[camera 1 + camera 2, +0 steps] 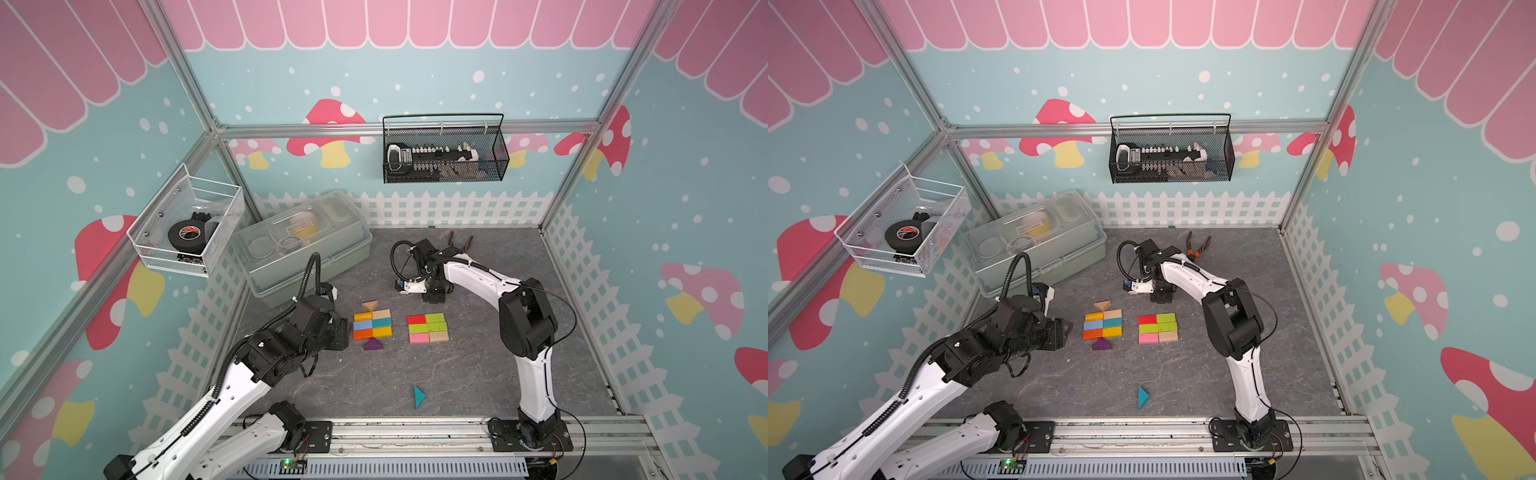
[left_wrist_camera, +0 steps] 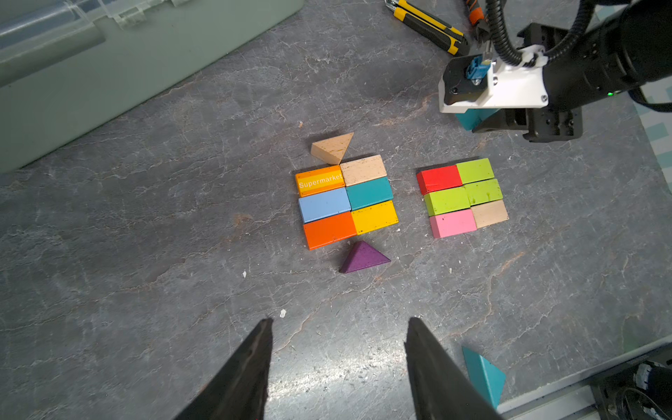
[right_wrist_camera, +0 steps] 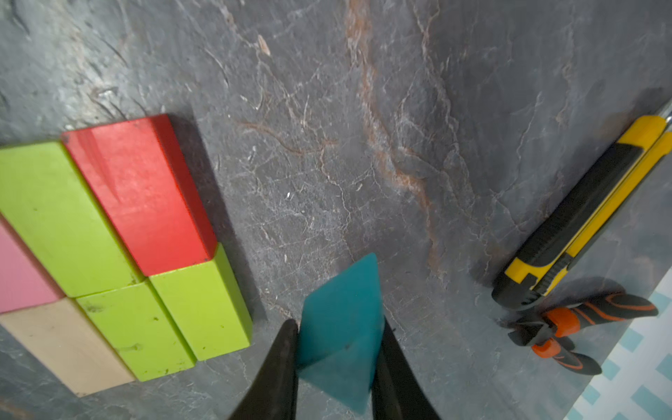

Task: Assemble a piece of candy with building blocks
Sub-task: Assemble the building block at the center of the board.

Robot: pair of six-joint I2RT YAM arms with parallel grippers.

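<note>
We are working on a grey slate-patterned table (image 1: pixel 478 374) inside mushroom-papered walls (image 1: pixel 685 208). Our right gripper (image 3: pixel 336 363) is pinching a teal wedge (image 3: pixel 342 320) just beside the red-green block rectangle (image 3: pixel 120 236); our left gripper (image 2: pixel 338 367) is hanging half-open, empty, near the orange-blue rectangle (image 2: pixel 345 203).

On your grey table (image 1: pixel 478 374) lie two block clusters (image 1: pixel 372 324) (image 1: pixel 427 328), a teal wedge (image 1: pixel 419 396), box (image 1: pixel 303 245), knife (image 3: pixel 582 214), pliers (image 1: pixel 1198 245).

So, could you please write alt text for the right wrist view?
The right gripper grips a teal wedge above grey slate, beside red and green blocks; a utility knife and pliers lie opposite.
</note>
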